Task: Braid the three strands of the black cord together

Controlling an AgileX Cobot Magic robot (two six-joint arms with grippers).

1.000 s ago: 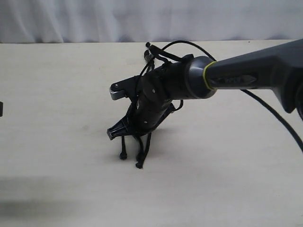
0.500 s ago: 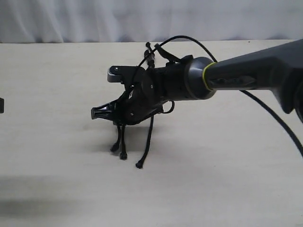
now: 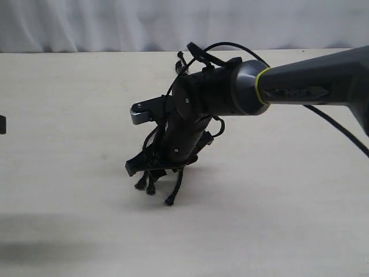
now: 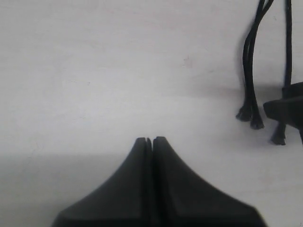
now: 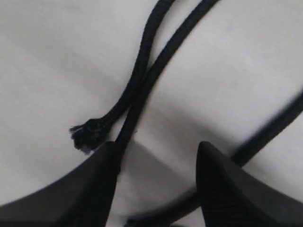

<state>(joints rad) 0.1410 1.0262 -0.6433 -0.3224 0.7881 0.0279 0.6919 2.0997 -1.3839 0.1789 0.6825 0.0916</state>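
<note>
The black cord (image 3: 180, 64) has its bound end at the far middle of the table. Its three strands (image 3: 174, 186) run toward the front under my right arm and end in knobby tips (image 3: 151, 190). My right gripper (image 3: 147, 168) points down just above those tips, open. In the right wrist view the right gripper (image 5: 158, 152) straddles the end of one strand. Two strands (image 5: 142, 80) lie together beside one finger, one showing a frayed tip (image 5: 87, 135). The third strand (image 5: 279, 122) passes behind the other finger. My left gripper (image 4: 149, 140) is shut and empty.
The right arm (image 3: 300, 86) and its looping cable (image 3: 334, 135) stretch in from the right over the pale table (image 3: 69, 173). A white curtain (image 3: 115, 23) closes the back. A dark part (image 3: 2, 124) shows at the left edge.
My right gripper swung from pointing sideways to the left to pointing down and dropped over the strand tips. The strand ends lie about as far apart as before.
</note>
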